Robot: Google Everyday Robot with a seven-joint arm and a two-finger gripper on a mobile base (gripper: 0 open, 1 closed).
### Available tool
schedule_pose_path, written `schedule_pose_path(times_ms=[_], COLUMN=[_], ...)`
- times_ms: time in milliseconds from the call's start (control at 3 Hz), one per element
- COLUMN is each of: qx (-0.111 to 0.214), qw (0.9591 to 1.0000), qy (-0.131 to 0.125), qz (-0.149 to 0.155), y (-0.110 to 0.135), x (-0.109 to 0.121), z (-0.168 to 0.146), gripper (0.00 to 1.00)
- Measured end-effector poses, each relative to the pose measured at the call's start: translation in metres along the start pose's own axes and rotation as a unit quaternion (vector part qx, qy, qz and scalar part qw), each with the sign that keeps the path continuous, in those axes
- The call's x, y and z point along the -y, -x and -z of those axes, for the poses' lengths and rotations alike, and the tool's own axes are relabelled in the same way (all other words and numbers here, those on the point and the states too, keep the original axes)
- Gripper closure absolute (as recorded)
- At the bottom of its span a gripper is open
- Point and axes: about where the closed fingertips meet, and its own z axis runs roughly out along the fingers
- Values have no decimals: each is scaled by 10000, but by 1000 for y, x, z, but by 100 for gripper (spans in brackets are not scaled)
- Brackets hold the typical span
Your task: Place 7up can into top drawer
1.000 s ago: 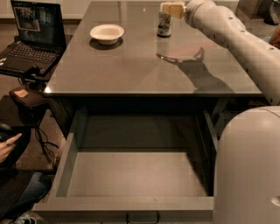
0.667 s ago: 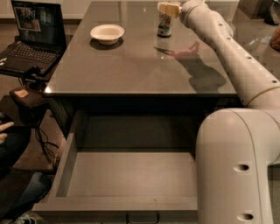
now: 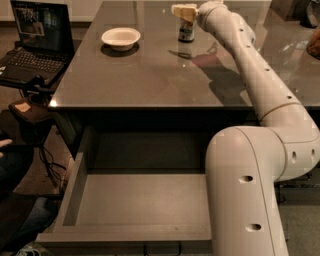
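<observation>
Over the last second my gripper [image 3: 184, 10] has shifted left to sit directly above the 7up can [image 3: 186, 31] on the far tabletop [image 3: 150, 75]. The gripper is open. The grasp seems near, with the top drawer [image 3: 140, 205] waiting open below. The can stands upright, long axis vertical, top toward the gripper.

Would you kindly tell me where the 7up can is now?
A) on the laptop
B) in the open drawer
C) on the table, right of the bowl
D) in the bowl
C: the can stands upright on the table, right of the bowl, with the gripper at its top.
</observation>
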Motion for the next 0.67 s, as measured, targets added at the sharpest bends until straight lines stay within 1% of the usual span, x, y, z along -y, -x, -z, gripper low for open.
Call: schedule_pose_path(times_ms=[333,667], qx=[0,-131], qw=[10000,9994], qy=[0,311], qz=[0,121], y=[0,-13], x=[0,-22], z=[0,-16], gripper=[0,0])
